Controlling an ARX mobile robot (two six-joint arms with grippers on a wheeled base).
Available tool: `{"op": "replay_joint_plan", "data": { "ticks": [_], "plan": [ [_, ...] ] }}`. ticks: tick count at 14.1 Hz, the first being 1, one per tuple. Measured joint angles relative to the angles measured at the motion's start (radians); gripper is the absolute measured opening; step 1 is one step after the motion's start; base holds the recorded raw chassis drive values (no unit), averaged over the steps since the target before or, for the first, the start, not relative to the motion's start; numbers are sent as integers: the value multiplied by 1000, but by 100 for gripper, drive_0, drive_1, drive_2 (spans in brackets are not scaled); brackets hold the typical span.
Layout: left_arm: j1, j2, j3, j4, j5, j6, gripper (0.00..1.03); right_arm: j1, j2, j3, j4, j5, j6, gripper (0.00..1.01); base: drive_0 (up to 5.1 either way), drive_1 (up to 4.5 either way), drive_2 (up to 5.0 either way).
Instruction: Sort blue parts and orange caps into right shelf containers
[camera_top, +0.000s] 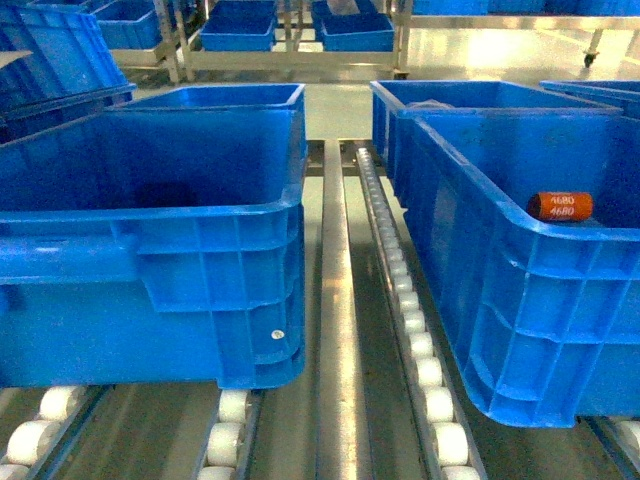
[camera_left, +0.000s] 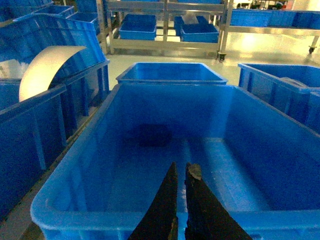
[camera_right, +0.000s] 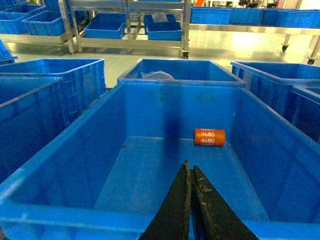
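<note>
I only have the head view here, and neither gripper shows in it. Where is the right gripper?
Observer: The right gripper is above the near rim of the right crate, fingers together.
Operator: Anything besides the orange cap inside?
Observer: No, only the orange cap on the floor, towards the far wall.
Operator: And the left gripper?
Observer: The left gripper is shut over the left crate, which holds no parts.

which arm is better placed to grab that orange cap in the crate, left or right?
Right, probably. The right gripper hangs over the near rim of the crate holding the orange cap, which lies just ahead of its shut jaws. The left gripper, also shut, hangs over the other crate, with no cap visible.
</note>
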Motion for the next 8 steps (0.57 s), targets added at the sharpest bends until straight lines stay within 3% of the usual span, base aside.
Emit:
{"op": "replay_joint_plan", "data": {
  "ticks": [8],
  "plan": [
    [0, -152, -102, -60, 0, 0, 2, 0, -152, -93, -64, 0, 0, 2, 0, 0, 0]
  ]
}}
